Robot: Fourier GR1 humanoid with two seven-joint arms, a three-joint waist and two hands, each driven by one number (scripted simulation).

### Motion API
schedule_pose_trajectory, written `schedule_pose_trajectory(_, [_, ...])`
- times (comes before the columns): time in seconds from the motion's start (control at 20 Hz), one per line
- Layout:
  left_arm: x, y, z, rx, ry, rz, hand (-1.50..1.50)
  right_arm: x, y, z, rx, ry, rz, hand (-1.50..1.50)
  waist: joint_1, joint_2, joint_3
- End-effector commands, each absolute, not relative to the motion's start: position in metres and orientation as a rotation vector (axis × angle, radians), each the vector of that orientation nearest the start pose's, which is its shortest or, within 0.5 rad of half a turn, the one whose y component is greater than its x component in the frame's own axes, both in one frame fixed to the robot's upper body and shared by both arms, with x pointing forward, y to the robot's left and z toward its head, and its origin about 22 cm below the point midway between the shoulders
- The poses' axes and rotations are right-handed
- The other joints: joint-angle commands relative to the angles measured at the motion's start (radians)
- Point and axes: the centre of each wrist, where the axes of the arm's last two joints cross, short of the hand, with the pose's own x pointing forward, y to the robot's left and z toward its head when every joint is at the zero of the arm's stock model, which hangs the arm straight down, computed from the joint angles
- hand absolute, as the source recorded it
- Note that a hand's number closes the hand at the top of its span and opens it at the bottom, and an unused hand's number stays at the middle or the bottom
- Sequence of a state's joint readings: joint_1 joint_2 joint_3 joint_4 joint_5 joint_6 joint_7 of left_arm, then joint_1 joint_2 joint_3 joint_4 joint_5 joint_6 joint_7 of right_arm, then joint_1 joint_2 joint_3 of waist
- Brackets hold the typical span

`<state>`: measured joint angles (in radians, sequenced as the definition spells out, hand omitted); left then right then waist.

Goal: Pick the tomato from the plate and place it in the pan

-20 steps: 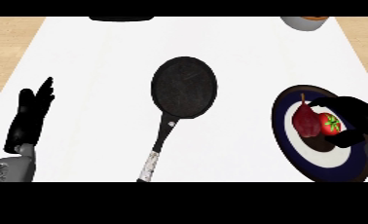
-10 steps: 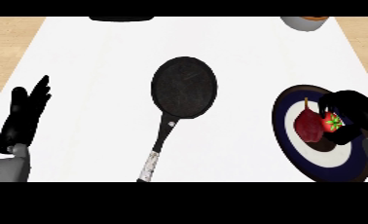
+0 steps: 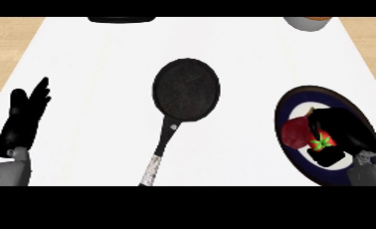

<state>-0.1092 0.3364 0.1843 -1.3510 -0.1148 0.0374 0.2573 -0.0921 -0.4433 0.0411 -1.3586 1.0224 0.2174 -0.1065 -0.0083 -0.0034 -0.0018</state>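
Note:
A red tomato point(image 3: 297, 132) with a green stalk lies on the dark blue plate point(image 3: 294, 104) at the right. My right hand point(image 3: 339, 129) covers the tomato's right side, its fingers and thumb curled round it. The black pan point(image 3: 186, 89) sits in the middle of the white counter, its handle point(image 3: 160, 155) pointing toward me. My left hand point(image 3: 23, 116) rests open at the left edge, fingers up.
A grey bowl point(image 3: 307, 22) stands at the back right edge. A dark flat object point(image 3: 122, 19) lies at the back left. Wooden surface shows beyond the white counter at both back corners.
My right hand has closed in over the tomato on the plate, now curled round it. My left hand has barely moved at the left edge.

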Motion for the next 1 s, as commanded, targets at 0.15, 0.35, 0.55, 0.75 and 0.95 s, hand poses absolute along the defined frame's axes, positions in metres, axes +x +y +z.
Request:
schedule_pose_trajectory(0.15, [0.270, 0.341, 0.008, 0.502, -1.206, -0.070, 0.00, 0.266, -0.308, 0.060, -0.982, -1.520, 1.141, 1.50, -0.011, -0.001, 0.002])
schedule_pose_trajectory(0.35, [0.260, 0.356, 0.011, 0.476, -1.196, -0.094, 0.00, 0.264, -0.288, 0.086, -0.914, -1.723, 1.045, 1.50, 0.005, -0.001, 0.002])
schedule_pose_trajectory(0.55, [0.262, 0.365, 0.012, 0.484, -1.188, -0.091, 0.00, 0.259, -0.255, 0.102, -0.868, -1.751, 1.019, 1.50, 0.008, 0.002, 0.001])
schedule_pose_trajectory(0.75, [0.271, 0.356, 0.010, 0.468, -1.194, -0.098, 0.00, 0.263, -0.209, 0.100, -0.828, -1.744, 0.975, 1.50, 0.009, 0.003, 0.001])
schedule_pose_trajectory(0.95, [0.279, 0.351, 0.011, 0.484, -1.190, -0.109, 0.00, 0.316, -0.190, 0.107, -0.747, -1.733, 0.930, 1.50, 0.017, 0.006, 0.002])
